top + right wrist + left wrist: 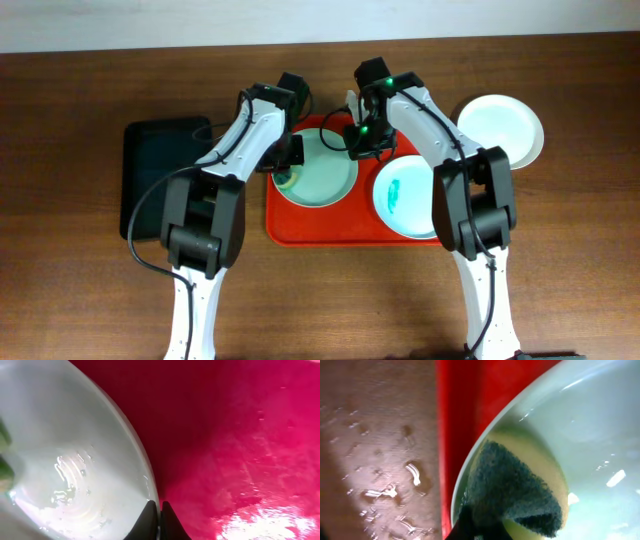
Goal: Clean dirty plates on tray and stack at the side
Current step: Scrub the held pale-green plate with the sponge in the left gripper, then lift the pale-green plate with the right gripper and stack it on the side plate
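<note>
Red plastic, raised rim: tray (300,228), at the centre of the wooden table (80,280), holding two plates.

Item 1: mint plate (322,178), on the left half of the tray. Its surface is wet and glossy in both wrist views.

Item 2: light blue plate (410,205), on the right half of the tray, just beside the mint plate, with a teal smear (395,190) near its middle.

Item 3: white plate (500,130), off the tray, on the table to its right. No smears are visible on it.

Item 4: sponge (512,490), dark green scouring face over a yellow body, resting on the left inner edge of the mint plate.

Item 5: left gripper (288,170), at the left rim of the mint plate, clamped on the sponge. Only a dark finger base shows in its wrist view.

Item 6: right gripper (160,519), at the right rim of the mint plate, fingertips drawn narrow and pinching that rim between them.

Item 7: black tray (160,180), on the table left of the red one, apart from it.

Item 8: water drops (385,492), scattered on the table just outside the red tray's left rim.
</note>
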You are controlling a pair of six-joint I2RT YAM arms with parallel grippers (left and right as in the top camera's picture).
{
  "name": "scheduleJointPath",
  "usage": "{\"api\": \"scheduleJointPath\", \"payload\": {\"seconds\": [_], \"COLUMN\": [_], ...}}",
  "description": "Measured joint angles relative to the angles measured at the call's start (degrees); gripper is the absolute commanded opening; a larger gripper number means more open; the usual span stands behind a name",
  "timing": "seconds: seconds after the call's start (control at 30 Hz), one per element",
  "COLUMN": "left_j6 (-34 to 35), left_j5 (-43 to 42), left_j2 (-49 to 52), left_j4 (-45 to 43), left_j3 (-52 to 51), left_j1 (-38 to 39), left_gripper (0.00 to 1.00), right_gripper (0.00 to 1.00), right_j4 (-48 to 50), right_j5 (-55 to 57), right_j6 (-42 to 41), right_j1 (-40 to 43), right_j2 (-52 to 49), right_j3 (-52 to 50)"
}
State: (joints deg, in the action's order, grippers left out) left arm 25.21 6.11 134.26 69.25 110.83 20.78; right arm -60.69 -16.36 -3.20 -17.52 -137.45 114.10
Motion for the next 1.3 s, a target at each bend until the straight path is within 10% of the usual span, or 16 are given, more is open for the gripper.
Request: {"api": "scheduleJointPath", "payload": {"seconds": [0.3,0.9,1.1,1.3], "left_j6": [4.5,4.5,4.5,4.5], "left_j5": [6.2,4.5,4.1,3.8], "left_j2": [-15.8,-21.1,-21.1,-21.1], "left_j4": [5.7,7.7,7.6,7.5], "left_j3": [1.2,0.4,0.4,0.4], "left_j1": [-9.6,-26.9,-26.9,-26.9], "left_gripper": [0.0,0.0,0.0,0.0], "right_gripper": [0.04,0.04,0.04,0.04], "right_j4": [-2.4,1.3,1.1,-1.7], "right_j5": [13.8,94.6,81.5,31.1], "right_j6": [0.0,17.2,15.3,7.7], "right_j1": [-0.8,-33.5,-29.5,-4.3], "right_j2": [2.6,17.6,17.6,17.6], "right_j3": [0.1,2.5,2.5,2.5]}}
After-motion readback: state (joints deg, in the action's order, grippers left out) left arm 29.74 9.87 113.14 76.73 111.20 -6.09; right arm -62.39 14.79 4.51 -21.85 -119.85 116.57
